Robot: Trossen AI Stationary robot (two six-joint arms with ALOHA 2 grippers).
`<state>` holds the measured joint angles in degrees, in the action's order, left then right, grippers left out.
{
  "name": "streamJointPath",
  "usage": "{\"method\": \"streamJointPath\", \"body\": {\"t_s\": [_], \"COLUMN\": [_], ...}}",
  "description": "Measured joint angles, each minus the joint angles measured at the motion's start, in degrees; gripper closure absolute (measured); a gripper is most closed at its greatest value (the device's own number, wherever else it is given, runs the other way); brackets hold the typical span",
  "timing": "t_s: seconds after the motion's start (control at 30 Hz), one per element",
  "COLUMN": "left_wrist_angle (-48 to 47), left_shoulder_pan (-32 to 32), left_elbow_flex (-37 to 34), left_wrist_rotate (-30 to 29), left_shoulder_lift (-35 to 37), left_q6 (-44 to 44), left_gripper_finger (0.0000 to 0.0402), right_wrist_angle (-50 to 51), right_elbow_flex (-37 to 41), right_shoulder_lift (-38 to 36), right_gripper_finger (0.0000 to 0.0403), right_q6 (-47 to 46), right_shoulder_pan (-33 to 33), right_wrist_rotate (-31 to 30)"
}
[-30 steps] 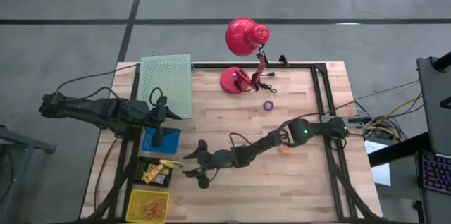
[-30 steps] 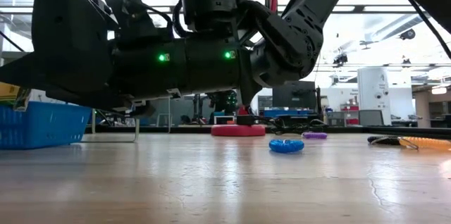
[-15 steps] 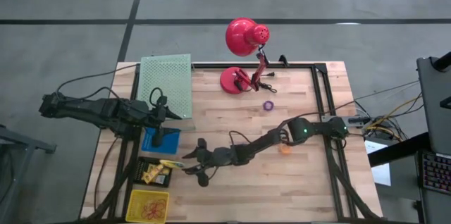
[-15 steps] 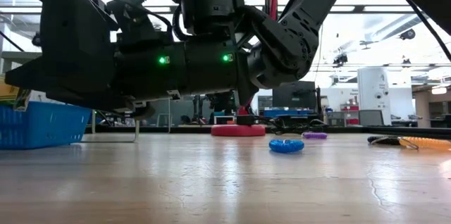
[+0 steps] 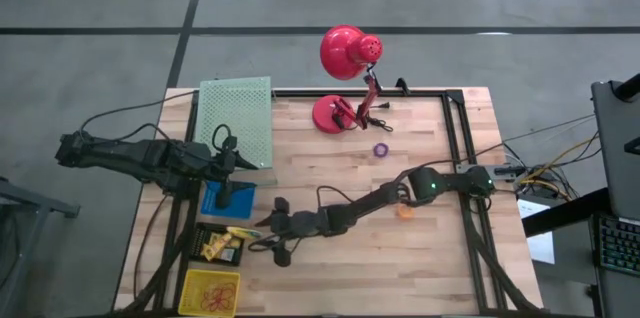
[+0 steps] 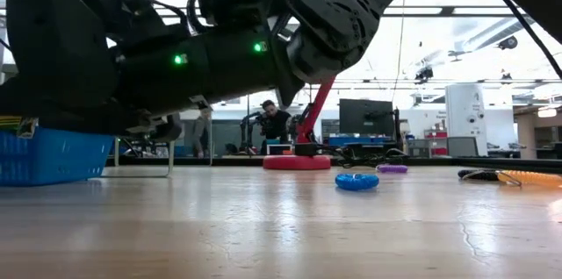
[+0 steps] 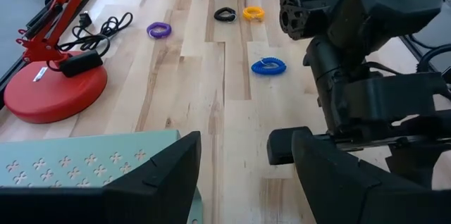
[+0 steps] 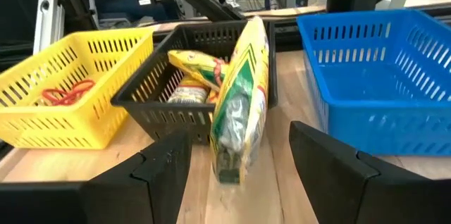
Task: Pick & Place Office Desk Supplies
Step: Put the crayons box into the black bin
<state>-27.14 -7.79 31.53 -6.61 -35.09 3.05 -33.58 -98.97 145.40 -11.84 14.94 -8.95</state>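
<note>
**A:** Where are the desk supplies sitting?

**B:** Spread around. A yellow-and-green packet (image 8: pixel 238 97) leans upright against the outside of the black basket (image 8: pixel 151 104), its foot on the counter (image 5: pixel 350 278). More yellow packets (image 8: pixel 192 65) lie inside that basket. Red rubber bands (image 8: pixel 65 94) lie in the yellow basket (image 8: pixel 42 122) next to it, and a blue basket (image 8: pixel 366 111) stands on the black one's other side.

**A:** And the rings?

**B:** Out on the open wood: a blue ring (image 7: pixel 268 66), a purple ring (image 7: pixel 159 29), a black ring (image 7: pixel 225 14) and an orange ring (image 7: pixel 253 13), all apart from each other.

**A:** What is the right hand doing?

**B:** The right hand (image 5: pixel 268 235) reaches low across the counter toward the black basket. Its fingers (image 8: pixel 151 175) are spread wide, with the leaning packet between them and a little ahead, nothing pinched.

**A:** The left one?

**B:** The left hand (image 5: pixel 240 162) hangs over the blue basket by the edge of the green perforated board (image 5: pixel 238 118), fingers (image 7: pixel 158 182) apart and empty.

**A:** Anything else?

**B:** The red desk lamp (image 5: pixel 345 68) stands at the far edge, its cord (image 7: pixel 99 30) coiled beside the base. A person (image 6: pixel 274 123) shows in the room beyond.
</note>
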Motion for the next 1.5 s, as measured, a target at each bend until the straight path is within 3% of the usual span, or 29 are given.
{"method": "streamJointPath", "body": {"t_s": [0.23,0.77,1.3,1.5], "left_wrist_angle": [0.0,-0.02,0.0,0.0], "left_shoulder_pan": [0.02,0.02,0.01,0.02], "left_elbow_flex": [0.0,0.0,0.0,0.0], "left_wrist_rotate": [0.0,0.0,0.0,0.0], "left_shoulder_lift": [0.0,0.0,0.0,0.0], "left_q6": [0.0,0.0,0.0,0.0], "left_gripper_finger": [0.0171,0.0171,0.0171,0.0171], "right_wrist_angle": [0.17,0.3,0.26,-0.27], "right_elbow_flex": [0.28,0.1,0.08,0.08], "right_shoulder_lift": [0.0,0.0,0.0,0.0], "right_gripper_finger": [0.0179,0.0238,0.0341,0.0359], "right_q6": [-0.19,-0.17,1.8,1.93], "right_shoulder_pan": [0.0,0.0,0.02,0.0], "right_wrist_rotate": [-0.04,-0.13,-0.11,-0.11]}}
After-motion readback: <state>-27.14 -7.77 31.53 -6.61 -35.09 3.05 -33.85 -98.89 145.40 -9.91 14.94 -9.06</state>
